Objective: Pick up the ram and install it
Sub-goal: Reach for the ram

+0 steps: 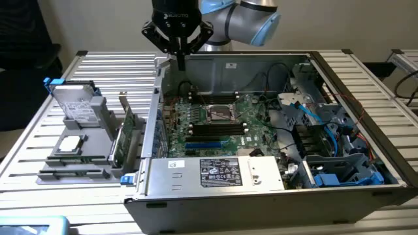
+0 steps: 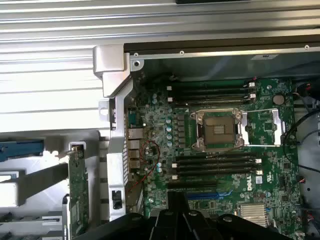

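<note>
The fingers [image 1: 181,66] are pressed together and empty over the computer case [image 1: 274,196]. The ram [image 1: 77,159] lies well off to their side, lower, in the grey holder [image 1: 91,128] on the desk [image 1: 111,66]. A clean pick probably means squaring to its long edges and gripping mid-length.
</note>
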`<state>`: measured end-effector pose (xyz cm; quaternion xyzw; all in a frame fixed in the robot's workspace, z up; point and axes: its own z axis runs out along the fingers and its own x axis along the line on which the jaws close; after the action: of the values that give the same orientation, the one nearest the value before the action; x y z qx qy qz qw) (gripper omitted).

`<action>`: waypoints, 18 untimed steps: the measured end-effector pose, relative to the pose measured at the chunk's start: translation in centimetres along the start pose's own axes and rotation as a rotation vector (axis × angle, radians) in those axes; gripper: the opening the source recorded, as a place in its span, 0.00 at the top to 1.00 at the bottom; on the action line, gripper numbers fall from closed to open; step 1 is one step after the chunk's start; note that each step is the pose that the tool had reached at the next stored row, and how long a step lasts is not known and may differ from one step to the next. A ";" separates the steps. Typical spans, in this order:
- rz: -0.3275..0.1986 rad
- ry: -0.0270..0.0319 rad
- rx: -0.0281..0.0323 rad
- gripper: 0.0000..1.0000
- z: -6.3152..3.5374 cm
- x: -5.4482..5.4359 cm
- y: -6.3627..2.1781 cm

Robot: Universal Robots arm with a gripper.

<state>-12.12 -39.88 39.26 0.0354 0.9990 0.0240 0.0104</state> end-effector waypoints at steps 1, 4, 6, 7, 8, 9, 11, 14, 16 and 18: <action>0.000 0.0000 0.0000 0.89 0.00 0.0 0.00; 0.000 0.0000 0.0000 0.89 0.00 0.0 0.00; 0.000 0.0000 -0.0001 0.89 0.00 0.0 0.00; 0.000 0.0000 0.0000 0.89 0.00 0.0 0.00; 0.000 0.0000 0.0000 0.89 0.00 0.0 0.00; 0.000 0.0000 0.0000 0.89 0.00 0.0 0.00; 0.000 0.0001 0.0002 0.89 0.01 0.0 0.00; 0.003 -0.0001 0.0002 0.89 0.14 0.0 -0.11; 0.006 -0.0002 0.0001 0.89 0.26 0.0 -0.38; 0.008 -0.0003 0.0002 0.89 0.34 0.0 -0.69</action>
<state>-12.13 -40.55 38.89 0.0394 0.9989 0.0240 0.0104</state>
